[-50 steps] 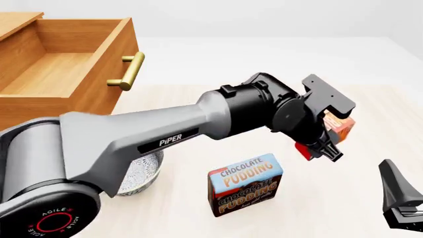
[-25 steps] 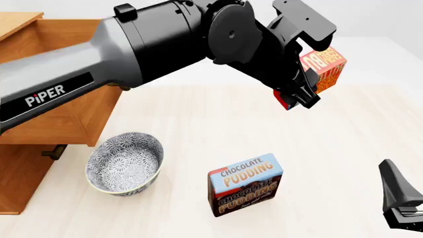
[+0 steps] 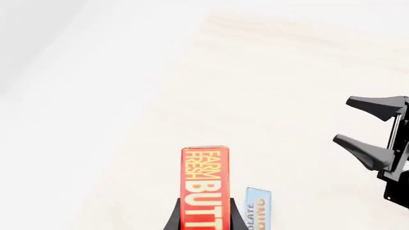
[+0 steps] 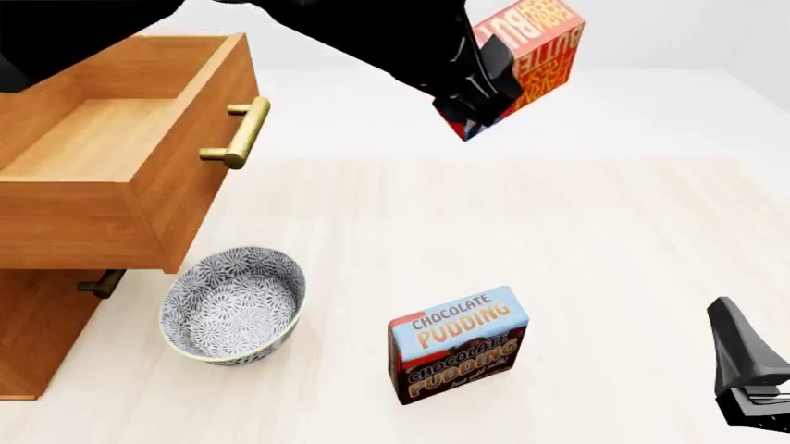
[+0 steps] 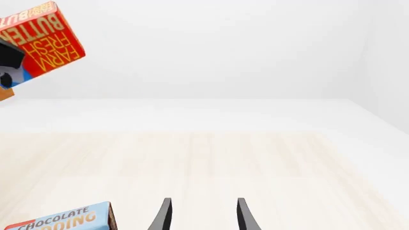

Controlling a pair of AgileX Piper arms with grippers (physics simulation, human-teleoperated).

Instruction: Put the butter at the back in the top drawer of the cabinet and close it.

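On the table (image 4: 617, 240) stand one patterned bowl (image 4: 232, 303) and one pudding box (image 4: 458, 343) — the bowl just in front of the cabinet (image 4: 37, 333), the box upright near the middle. Neither lies between the butter (image 4: 534, 46) and the top drawer (image 4: 117, 176); the air between them is free.

One butter shows in these views. It is held high above the table, tilted, to the right of the drawer and well apart from it. The left tool (image 4: 475, 88) is clamped on it: in the left wrist view both fingers press the sides of the narrow red box (image 3: 205, 187). Its faces are red and orange with "FARM FRESH BUTTER" in yellow and white, and a blue patch shows at the lower corner in the right wrist view (image 5: 41, 43).

The drawer is pulled out, its wooden floor bare, one brass handle (image 4: 240, 132) on its front. A second handle (image 4: 99, 282) peeps out below; a third cannot be seen.

The right tool (image 5: 201, 215) hangs low at the right of the table — fingers apart, holding nothing.
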